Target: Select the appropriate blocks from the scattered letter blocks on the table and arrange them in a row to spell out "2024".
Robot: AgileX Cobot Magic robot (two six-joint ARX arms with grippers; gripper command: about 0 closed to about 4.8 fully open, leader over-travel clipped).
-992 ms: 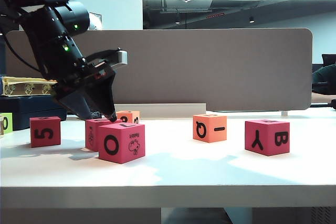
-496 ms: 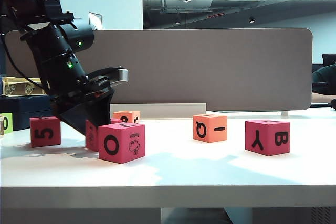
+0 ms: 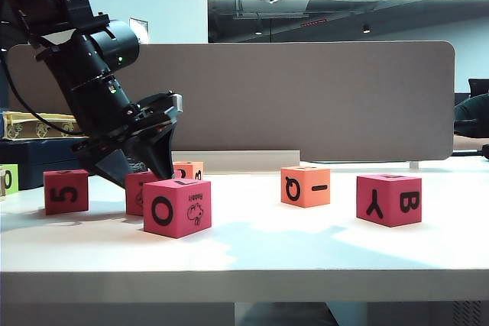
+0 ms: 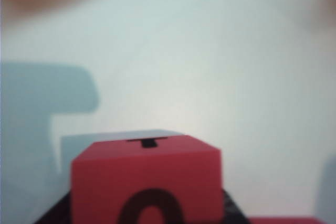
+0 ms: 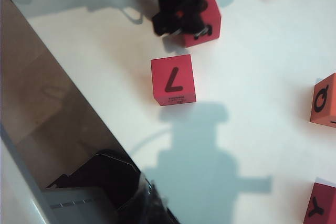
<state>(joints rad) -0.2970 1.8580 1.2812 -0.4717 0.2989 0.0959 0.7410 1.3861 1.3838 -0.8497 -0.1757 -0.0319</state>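
Note:
My left gripper (image 3: 150,179) points down at the left of the table (image 3: 306,253), shut on a pink-red letter block (image 3: 137,191) just behind the pink-red "O" block (image 3: 177,206). The left wrist view shows this held block (image 4: 146,179) filling the gap, with dark fingers (image 4: 55,214) against its sides and a rounded black character on its face. In the right wrist view the left gripper (image 5: 176,11) sits over that block (image 5: 207,22). Only a dark part of my right gripper (image 5: 144,200) shows, high above the table.
Other letter blocks stand around: a pink-red "5" (image 3: 66,191), a small orange one (image 3: 188,169) behind, an orange "Q" (image 3: 306,185) and a pink-red "Y B" (image 3: 388,198). A grey-brown partition panel (image 3: 321,97) closes the back. A green block (image 3: 8,179) is at the far left.
The left gripper has rolled at the wrist, sunk from the block's top to astride it, and its jaws have narrowed onto the block's sides. The right arm has kept still.

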